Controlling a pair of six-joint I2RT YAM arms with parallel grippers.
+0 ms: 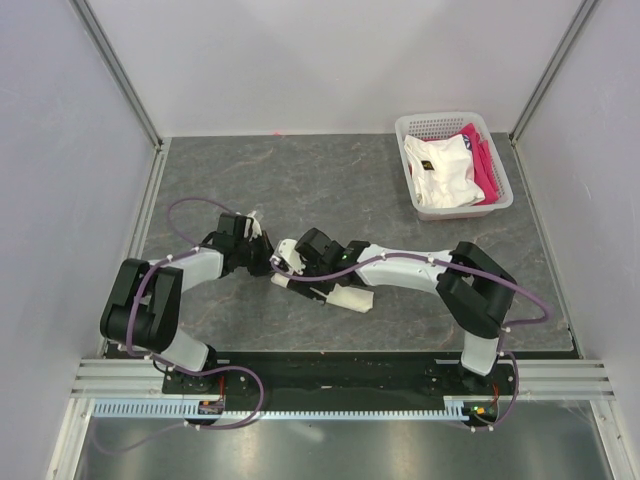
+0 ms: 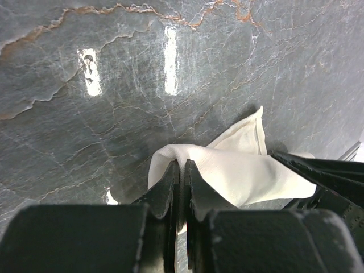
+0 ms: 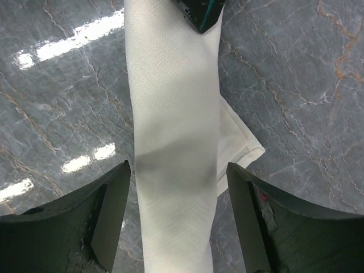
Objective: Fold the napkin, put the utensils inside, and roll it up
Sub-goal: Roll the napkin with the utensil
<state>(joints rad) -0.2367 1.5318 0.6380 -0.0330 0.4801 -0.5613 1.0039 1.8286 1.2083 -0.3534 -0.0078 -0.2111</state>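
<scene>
Left gripper: jaws are clenching one end of the napkin, with cloth bunching out on either side of the fingertips.
Napkin: it is lying as a long cream roll on the grey table, just toward 6 o'clock of the table's middle in the top view, running from the left pinch back under the right wrist. One loose corner is poking out at 4 o'clock in the right wrist view.
Spoon: it is not showing in any view; whether it is sitting inside the roll cannot be told.
Right gripper: jaws are standing wide and released, straddling the roll without gripping it.
Basket: it is sitting well apart at 2 o'clock, holding a white garment and a pink cloth, and it is playing no part here.
Risk, unrolling: with only one end being held, the roll is likely free to spring loose, starting at that stray corner.
Risk, dragging: any pull from the left pinch is likely to slide or stretch the roll, and could be letting a utensil slip out of the far end.
Risk, snagging: a finger of the lifting right gripper could be catching the cloth and peeling a layer open.
</scene>
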